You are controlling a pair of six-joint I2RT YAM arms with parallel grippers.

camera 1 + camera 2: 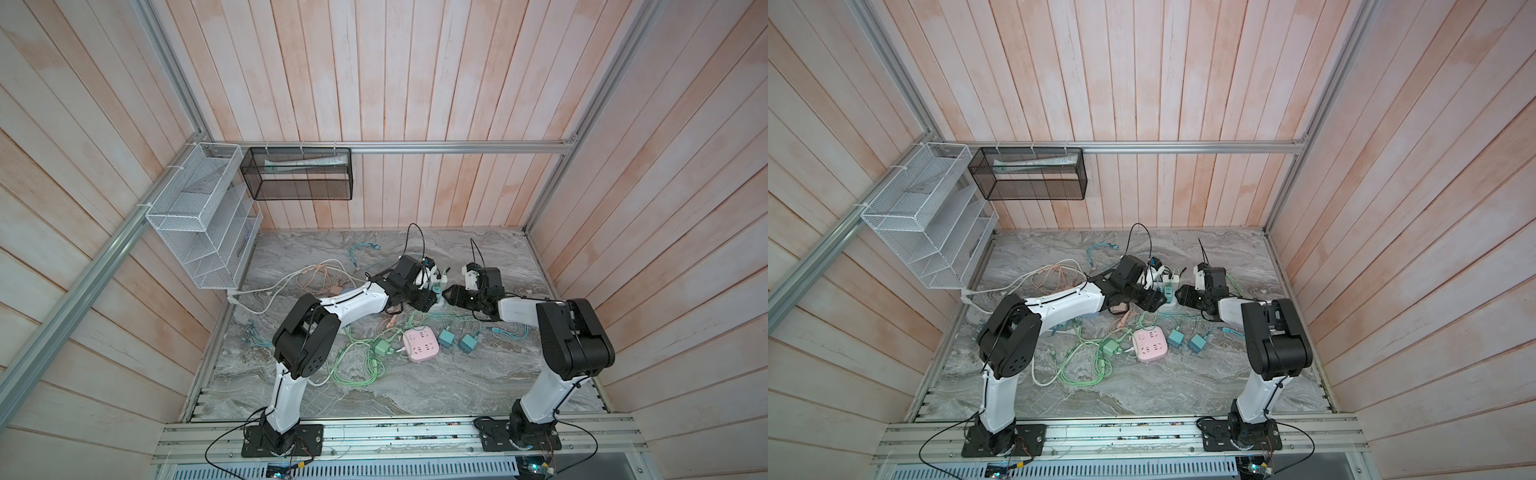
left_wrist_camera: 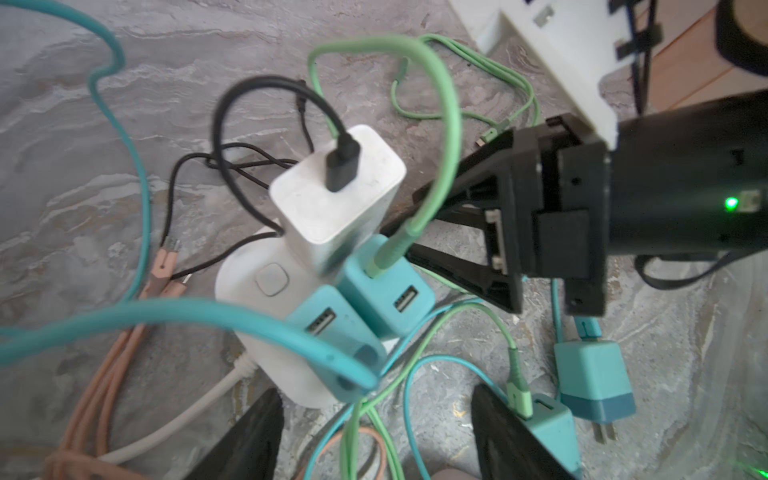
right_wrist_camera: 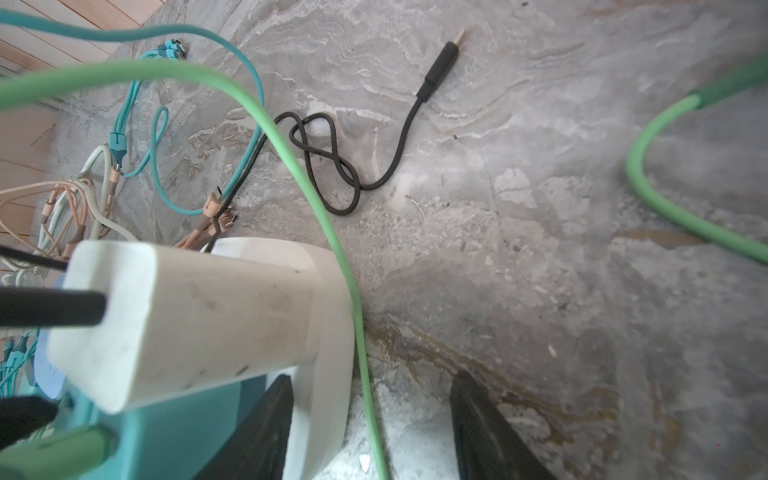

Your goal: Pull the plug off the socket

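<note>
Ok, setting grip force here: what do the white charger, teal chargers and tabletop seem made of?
The white charger looks like hard matte plastic, with grey scuffs on it. The teal chargers seem plastic too: smooth, satin, evenly coloured. The tabletop shows grey veined stone; real marble or printed laminate, cannot tell.

This is a robot test booth in a lab, not a home: wood-plank walls (image 1: 415, 83) and bare aluminium rails (image 1: 457, 147) box in a marble-look worktop (image 1: 415, 386). The left arm (image 1: 286, 399) and right arm (image 1: 544, 395) are bolted to a slotted metal track (image 1: 395, 434) along the worktop's front edge. A white wire basket (image 1: 187, 199) and a black mesh basket (image 1: 299, 174) hang tied to the rails above its far left corner.
</note>
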